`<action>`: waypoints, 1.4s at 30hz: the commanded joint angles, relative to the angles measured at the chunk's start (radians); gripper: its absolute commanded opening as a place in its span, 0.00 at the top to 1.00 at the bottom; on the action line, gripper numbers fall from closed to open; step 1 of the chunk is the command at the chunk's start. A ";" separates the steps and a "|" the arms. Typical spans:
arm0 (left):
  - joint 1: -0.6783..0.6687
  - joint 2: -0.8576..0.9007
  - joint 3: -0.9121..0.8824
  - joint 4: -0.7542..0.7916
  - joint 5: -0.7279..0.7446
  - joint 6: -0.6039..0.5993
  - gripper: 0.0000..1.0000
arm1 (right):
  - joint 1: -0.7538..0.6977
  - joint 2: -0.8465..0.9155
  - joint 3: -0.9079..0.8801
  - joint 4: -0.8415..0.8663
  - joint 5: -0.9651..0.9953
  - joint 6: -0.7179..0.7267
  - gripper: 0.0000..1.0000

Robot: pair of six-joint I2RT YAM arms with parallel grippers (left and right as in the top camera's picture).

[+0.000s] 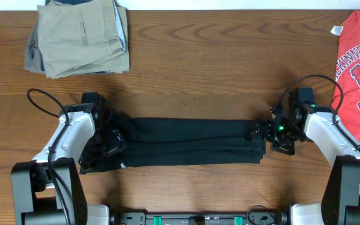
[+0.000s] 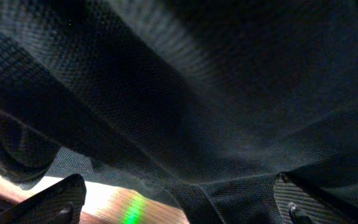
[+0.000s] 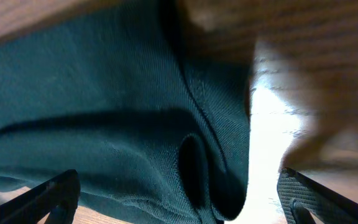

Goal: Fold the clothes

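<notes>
black T-shirt (image 1: 186, 140) folded into a narrow band, long axis left to right

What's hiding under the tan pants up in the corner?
Blue-grey cloth peeks out from under the tan pants at their edges. The pants cover most of it, so what it is cannot be told. Below lies the wooden table.

Left arm (image 1: 67, 134): white shell, black joints, looped black cable (image 1: 42, 100). Right arm (image 1: 327, 131): same finish, green light (image 1: 281, 129) beside the black right gripper (image 1: 258, 132).
</notes>
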 commanded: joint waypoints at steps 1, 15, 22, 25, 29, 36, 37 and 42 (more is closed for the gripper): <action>0.006 -0.010 0.016 0.000 -0.014 0.001 0.02 | -0.003 0.001 -0.019 0.007 -0.032 -0.017 0.04; 0.006 -0.010 0.016 0.000 -0.014 0.002 0.02 | -0.002 0.001 -0.096 0.105 -0.161 0.004 0.65; 0.006 -0.010 0.016 0.002 -0.014 0.002 0.02 | -0.003 0.000 -0.093 0.117 -0.160 0.070 0.99; 0.006 -0.010 0.012 0.001 -0.014 0.002 0.02 | -0.004 -0.007 -0.078 0.116 -0.137 0.080 0.99; 0.006 -0.010 0.003 0.002 -0.015 0.002 0.02 | -0.007 -0.066 -0.026 0.048 -0.009 0.111 0.99; 0.006 -0.010 -0.003 0.004 -0.014 0.002 0.01 | -0.037 -0.227 0.119 -0.181 0.258 0.142 0.99; 0.006 -0.010 -0.003 0.004 -0.014 0.002 0.01 | -0.041 -0.246 0.137 -0.210 0.289 0.154 0.99; 0.006 -0.012 0.001 -0.001 0.010 0.010 0.01 | -0.056 -0.325 0.192 -0.294 0.345 0.159 0.99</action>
